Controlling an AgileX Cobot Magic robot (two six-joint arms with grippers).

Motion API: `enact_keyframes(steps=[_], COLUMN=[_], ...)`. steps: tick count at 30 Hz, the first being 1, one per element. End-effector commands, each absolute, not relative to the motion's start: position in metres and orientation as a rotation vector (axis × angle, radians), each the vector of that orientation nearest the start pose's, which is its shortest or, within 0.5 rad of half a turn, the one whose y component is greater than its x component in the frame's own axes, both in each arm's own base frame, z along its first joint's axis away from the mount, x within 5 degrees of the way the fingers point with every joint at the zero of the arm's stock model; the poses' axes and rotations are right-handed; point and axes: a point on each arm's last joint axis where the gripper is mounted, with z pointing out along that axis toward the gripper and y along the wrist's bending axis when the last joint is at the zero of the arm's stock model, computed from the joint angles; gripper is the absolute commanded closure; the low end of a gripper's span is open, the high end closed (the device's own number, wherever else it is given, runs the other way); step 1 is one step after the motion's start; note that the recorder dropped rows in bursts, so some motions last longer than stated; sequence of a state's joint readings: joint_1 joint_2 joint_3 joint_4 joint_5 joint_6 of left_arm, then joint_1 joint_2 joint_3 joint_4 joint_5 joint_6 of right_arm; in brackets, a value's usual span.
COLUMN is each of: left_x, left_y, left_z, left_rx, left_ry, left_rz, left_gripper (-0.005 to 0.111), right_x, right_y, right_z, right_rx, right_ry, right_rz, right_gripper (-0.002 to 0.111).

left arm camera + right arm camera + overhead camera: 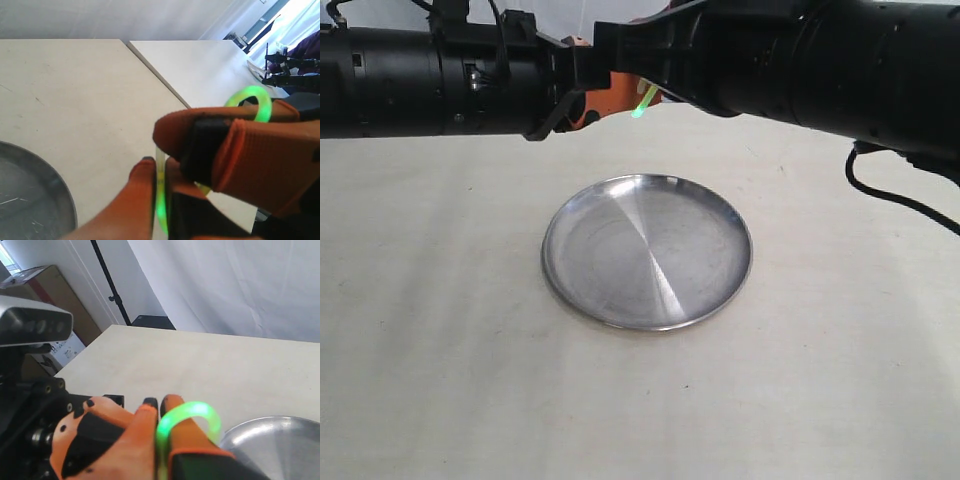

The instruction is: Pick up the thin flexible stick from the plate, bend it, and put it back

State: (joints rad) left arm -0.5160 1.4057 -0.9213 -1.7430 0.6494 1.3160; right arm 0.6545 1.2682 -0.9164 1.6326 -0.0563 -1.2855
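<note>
The thin flexible stick [642,103] glows pale green and is held in the air on the near side of the empty steel plate [647,250]. It is bent into a tight loop [196,412]. My left gripper [159,162] is shut on one end of the stick [161,200]. My right gripper [161,401] is shut on the other end, its orange fingers [240,150] pressed close against the left ones. In the exterior view both grippers [590,100] meet tip to tip, mostly hidden by the black arms.
The plate's rim shows in both wrist views [67,200] [270,432]. A beige tabletop [440,350] surrounds it. A black cable [900,200] hangs off the right arm. A seam [160,75] runs between two table sections.
</note>
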Motion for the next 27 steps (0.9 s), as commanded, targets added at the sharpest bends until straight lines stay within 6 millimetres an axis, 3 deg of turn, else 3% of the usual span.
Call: enact_keyframes(steps=[1,13,19,23,27], left_x=[0.2232,0.2214,0.2214,0.2247,0.2252], left_y=[-0.202,-0.2027,-0.2027,-0.2013,-0.2009], left_z=[0.3202,0.3209,0.3209,0.3187,0.3174], left_rx=[0.621,0.65,0.651,0.635,0.646], left_ry=[1.852,1.835,1.834,1.851,1.858], left_rz=[-1.347,-1.357,-1.355,-1.302,-1.28], left_gripper=[0.107,0.107,0.107,0.107,0.107], right_x=[0.2412,0.2416,0.2432,0.2431,0.2424], right_y=[0.1614,0.1605,0.1569,0.1554,0.157], right_z=[0.3303,0.3303,0.33,0.3278,0.3274], right_rx=[-0.201,-0.227,-0.183,-0.074,-0.072], right_ry=[1.877,1.87,1.874,1.914,1.917], right_rz=[0.501,0.466,0.435,0.488,0.516], right_gripper=[0.109,0.109,0.109,0.109,0.109])
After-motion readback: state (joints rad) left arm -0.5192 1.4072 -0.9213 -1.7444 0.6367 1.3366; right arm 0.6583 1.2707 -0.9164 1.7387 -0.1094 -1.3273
